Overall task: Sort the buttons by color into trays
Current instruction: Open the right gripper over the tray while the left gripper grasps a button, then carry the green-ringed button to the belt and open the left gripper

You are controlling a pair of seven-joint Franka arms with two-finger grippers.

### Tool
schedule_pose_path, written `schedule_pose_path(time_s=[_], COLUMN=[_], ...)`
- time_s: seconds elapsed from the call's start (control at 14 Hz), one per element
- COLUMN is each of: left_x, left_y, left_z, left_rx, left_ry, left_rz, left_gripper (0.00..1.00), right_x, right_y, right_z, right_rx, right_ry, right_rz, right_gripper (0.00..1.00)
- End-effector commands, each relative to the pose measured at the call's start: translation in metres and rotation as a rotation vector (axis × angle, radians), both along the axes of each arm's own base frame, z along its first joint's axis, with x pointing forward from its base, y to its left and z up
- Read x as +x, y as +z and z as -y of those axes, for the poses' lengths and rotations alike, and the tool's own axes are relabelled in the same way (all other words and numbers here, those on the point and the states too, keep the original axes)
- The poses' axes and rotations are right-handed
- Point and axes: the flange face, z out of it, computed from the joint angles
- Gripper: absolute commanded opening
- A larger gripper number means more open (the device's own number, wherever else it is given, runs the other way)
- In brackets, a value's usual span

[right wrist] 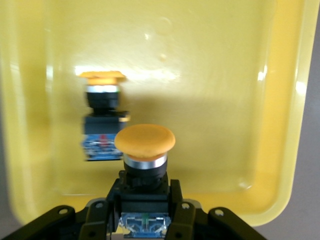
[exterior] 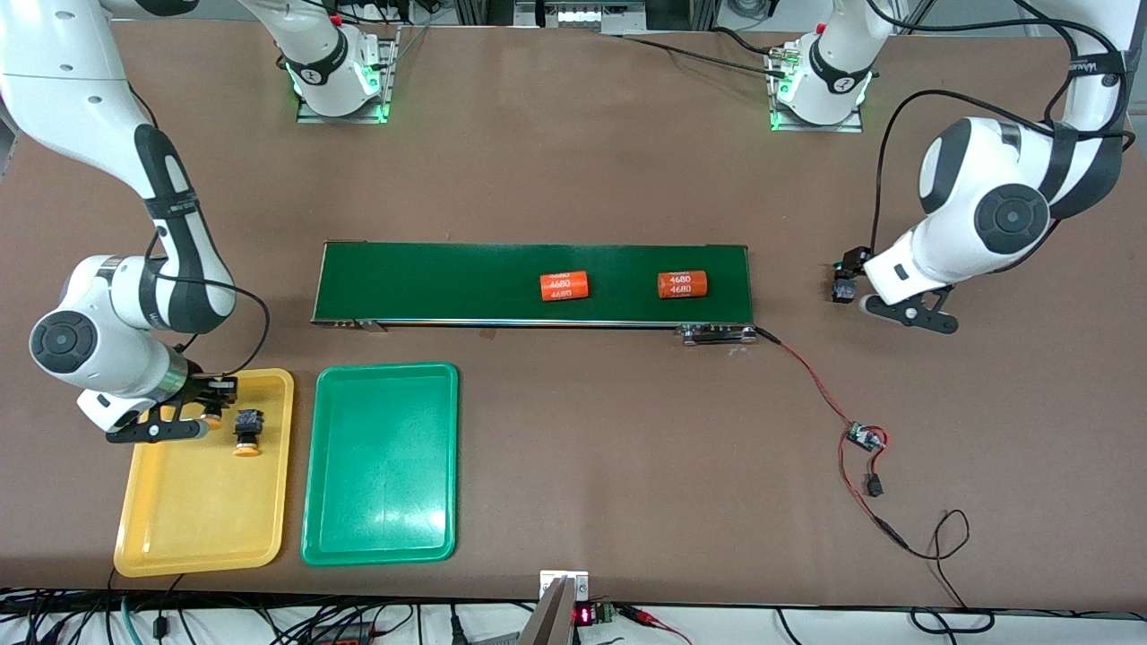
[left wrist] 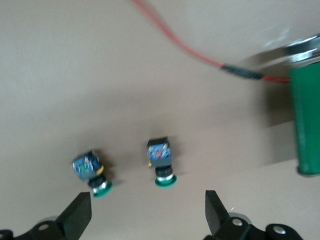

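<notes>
Two yellow-capped buttons: one lies in the yellow tray, one clamped by its rigid body in the right gripper above it. Small, light, slick-capped. Left gripper hangs wide over two green-capped buttons.

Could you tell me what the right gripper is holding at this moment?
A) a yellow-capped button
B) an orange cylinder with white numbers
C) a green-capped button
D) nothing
A: the right gripper is shut on a yellow-capped button over the yellow tray, where a second yellow-capped button already lies.
</notes>
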Motion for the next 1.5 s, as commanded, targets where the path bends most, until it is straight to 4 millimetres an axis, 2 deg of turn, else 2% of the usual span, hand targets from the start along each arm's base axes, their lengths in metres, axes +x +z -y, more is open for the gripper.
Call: schedule_pose_path(time_s=[0.0,0.21,0.43,0.5,0.57,0.64,0.71,0.86,0.93,1.0,1.14,1.28,1.43], left_x=[-0.008,-0.024,-0.038,-0.041,-0.042,-0.043,-0.042,-0.04,-0.039,-0.039,-0.039,-0.041,-0.042], left_y=[-0.035,-0.069,-0.099,-0.105,-0.112,-0.119,-0.126,-0.137,-0.141,-0.146,-0.152,-0.156,-0.157], left_z=[0.002,-0.001,-0.011,-0.014,-0.019,-0.023,-0.024,-0.023,-0.023,-0.023,-0.022,-0.021,-0.021], left_rx=[-0.005,-0.021,-0.034,-0.037,-0.037,-0.036,-0.039,-0.048,-0.052,-0.054,-0.058,-0.059,-0.059], left_ry=[0.048,0.044,0.064,0.07,0.082,0.098,0.104,0.104,0.105,0.105,0.105,0.104,0.101], left_rz=[-0.033,0.004,0.057,0.067,0.066,0.059,0.068,0.086,0.096,0.099,0.105,0.096,0.087], left_gripper=[1.0,1.0,1.0,1.0,1.0,1.0,1.0,1.0,1.0,1.0,0.98,0.77,0.52], right_x=[0.006,0.003,0.007,0.008,0.01,0.011,0.013,0.012,0.014,0.017,0.015,0.01,-0.002], right_y=[-0.012,-0.02,-0.037,-0.043,-0.044,-0.041,-0.032,-0.012,0.007,0.037,0.089,0.142,0.174], right_z=[0.025,0.044,0.047,0.047,0.047,0.047,0.045,0.043,0.035,0.031,0.006,-0.031,-0.049], right_rx=[-0.005,-0.004,-0.003,-0.002,-0.003,0.001,0.004,0.02,0.046,0.053,0.068,0.102,0.112], right_ry=[0.057,0.068,0.088,0.092,0.091,0.086,0.081,0.063,0.044,0.036,0.048,0.061,0.014], right_rz=[0.021,0.01,0.039,0.059,0.08,0.089,0.098,0.076,0.074,0.086,0.071,0.079,0.04], right_gripper=[0.09,0.09,0.13,0.25,0.54,1.0,1.0,1.0,1.0,1.0,1.0,1.0,1.0])
